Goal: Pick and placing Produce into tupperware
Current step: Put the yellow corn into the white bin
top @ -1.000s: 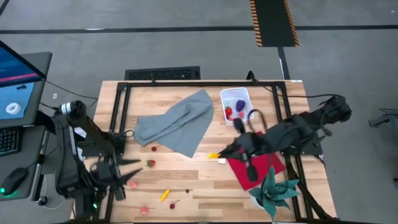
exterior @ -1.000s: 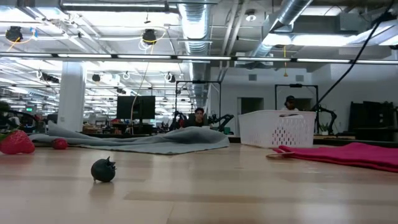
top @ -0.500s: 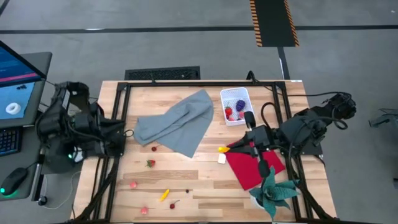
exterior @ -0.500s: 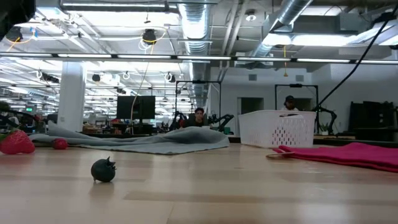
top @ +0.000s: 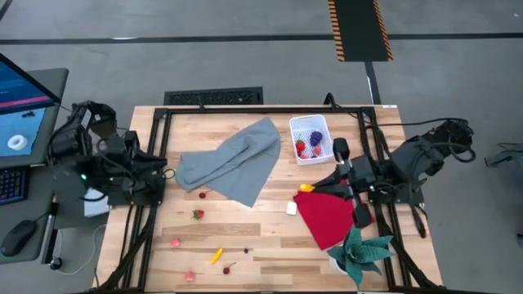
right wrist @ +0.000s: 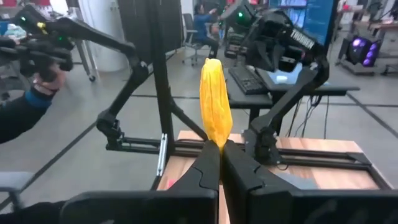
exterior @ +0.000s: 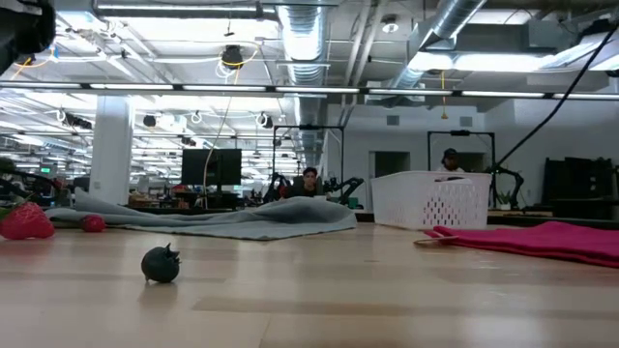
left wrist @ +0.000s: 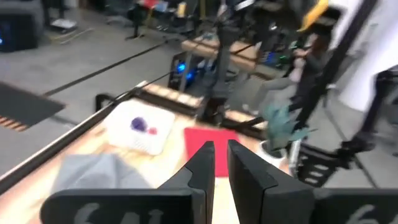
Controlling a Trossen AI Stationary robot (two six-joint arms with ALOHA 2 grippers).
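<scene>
The white tupperware [top: 311,139] stands at the table's far right with a red berry and the purple grapes [top: 316,138] inside; it also shows in the low view [exterior: 430,200]. My right gripper [top: 315,188] hovers near it, over the red cloth's far corner, shut on a yellow produce piece [top: 305,189]. My left gripper [top: 163,173] is moving at the table's left edge, shut and holding nothing [left wrist: 221,155]. Loose produce lies on the near left: a strawberry [top: 197,215], a pink piece [top: 175,242], a yellow piece [top: 216,256], a cherry [top: 228,267]. My right gripper pinches the yellow piece by one end [right wrist: 216,142] between its two fingertips. The fingers come level from the table's right side. The rest of the piece [right wrist: 215,93] sticks out past the fingertips, lifted clear of the table.
A grey cloth [top: 237,159] lies crumpled left of the tub. A red cloth [top: 331,216] and a green leafy toy [top: 359,249] fill the near right. A small white cube [top: 291,209] sits by the red cloth's left edge. A red berry [top: 203,194] lies below the grey cloth.
My right gripper has risen with the yellow piece and drawn back toward the table's right and far side, leaving the white cube behind. My left arm has pulled away from the strawberry on the near left, back and up to the table's left edge.
</scene>
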